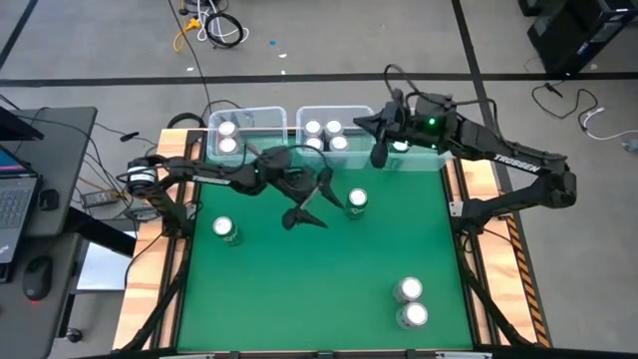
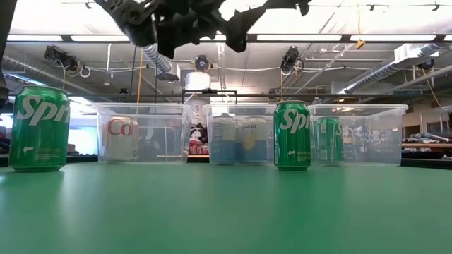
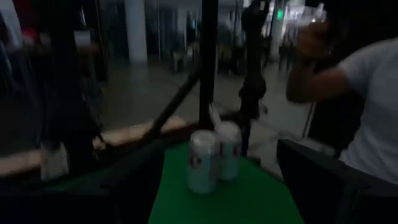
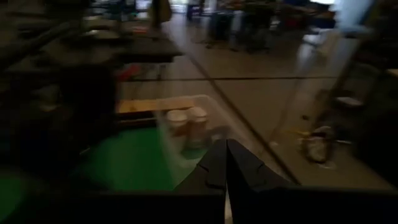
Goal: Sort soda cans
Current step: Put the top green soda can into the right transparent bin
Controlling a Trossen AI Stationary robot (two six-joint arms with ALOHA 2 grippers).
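Two green cans stand on the green mat, one (image 1: 227,229) (image 2: 39,129) at the left and one (image 1: 356,201) (image 2: 292,134) near the middle. Two silver cans (image 1: 410,302) (image 3: 213,157) stand together near the right near corner. More cans sit in three clear bins at the far edge: left bin (image 1: 239,122), middle bin (image 1: 334,112), and right bin (image 1: 424,160) with a green can (image 2: 326,139). My left gripper (image 1: 315,202) (image 3: 230,199) hovers open above the mat, just left of the middle green can. My right gripper (image 1: 379,150) (image 4: 227,180) is shut and hangs over the right bin's left edge.
Wooden rails (image 1: 177,249) border the mat on both sides. A desk with a laptop and mouse (image 1: 35,274) stands to the left, off the table. A person (image 3: 367,106) in a white shirt stands beyond the table's near side. Open mat lies in the near left half.
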